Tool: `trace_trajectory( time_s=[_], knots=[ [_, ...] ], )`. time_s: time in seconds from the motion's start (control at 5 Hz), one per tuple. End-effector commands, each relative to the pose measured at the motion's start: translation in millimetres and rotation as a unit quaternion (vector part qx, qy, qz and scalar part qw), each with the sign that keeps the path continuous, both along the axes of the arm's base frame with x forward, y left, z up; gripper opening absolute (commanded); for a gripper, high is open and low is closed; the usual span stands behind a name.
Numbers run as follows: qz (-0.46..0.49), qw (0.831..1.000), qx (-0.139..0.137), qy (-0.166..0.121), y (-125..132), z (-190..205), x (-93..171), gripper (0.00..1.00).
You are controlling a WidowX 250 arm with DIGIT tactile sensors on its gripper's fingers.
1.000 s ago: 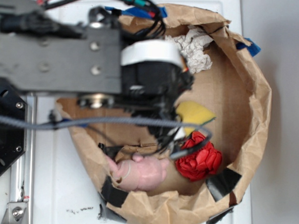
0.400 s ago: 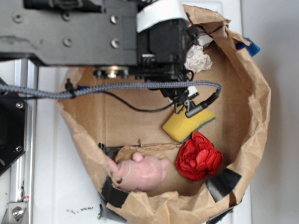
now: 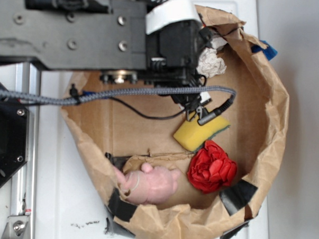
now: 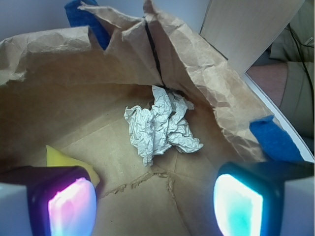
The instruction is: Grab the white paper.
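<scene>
White paper [image 4: 162, 125] on bag floor (crumpled), end effector [image 4: 155, 204] spread above

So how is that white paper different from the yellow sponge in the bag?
The white paper is a crumpled, irregular off-white wad; the yellow sponge is a smooth, flat block with straight edges. The paper sits against the bag's wall, partly hidden by the arm from outside, while the sponge lies nearer the middle. Both rest loose on the bag's floor.

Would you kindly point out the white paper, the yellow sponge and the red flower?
white paper [image 4: 162, 125], wrist view, middle of wad.
yellow sponge [image 3: 197, 133], exterior view, yellow top face.
red flower [image 3: 212, 167], exterior view, petal centre.
</scene>
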State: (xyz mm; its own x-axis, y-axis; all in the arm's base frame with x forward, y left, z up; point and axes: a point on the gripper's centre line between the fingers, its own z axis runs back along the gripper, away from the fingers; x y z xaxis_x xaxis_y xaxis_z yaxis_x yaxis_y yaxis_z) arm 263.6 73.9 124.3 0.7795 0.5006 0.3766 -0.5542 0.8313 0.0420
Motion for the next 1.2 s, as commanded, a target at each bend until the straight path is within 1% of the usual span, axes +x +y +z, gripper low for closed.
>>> trace_trajectory(
  time_s=[0.0,0.2,0.4,0.6,0.8,1.0],
  knots=[
    [0.04,0.999,-0.004,-0.025,-1.4,-7.6,37.0,1.0],
    [0.045,0.999,-0.005,-0.025,0.6,-9.2,42.3,1.0],
    [0.047,0.999,-0.001,-0.027,5.1,-9.5,40.4,1.0],
    [0.067,0.997,0.013,-0.023,17.4,-16.9,42.2,1.0],
    [0.066,0.998,0.013,-0.018,17.0,-17.4,34.7,1.0],
    [0.067,0.997,0.02,-0.027,17.9,-15.1,27.6,1.0]
  ],
)
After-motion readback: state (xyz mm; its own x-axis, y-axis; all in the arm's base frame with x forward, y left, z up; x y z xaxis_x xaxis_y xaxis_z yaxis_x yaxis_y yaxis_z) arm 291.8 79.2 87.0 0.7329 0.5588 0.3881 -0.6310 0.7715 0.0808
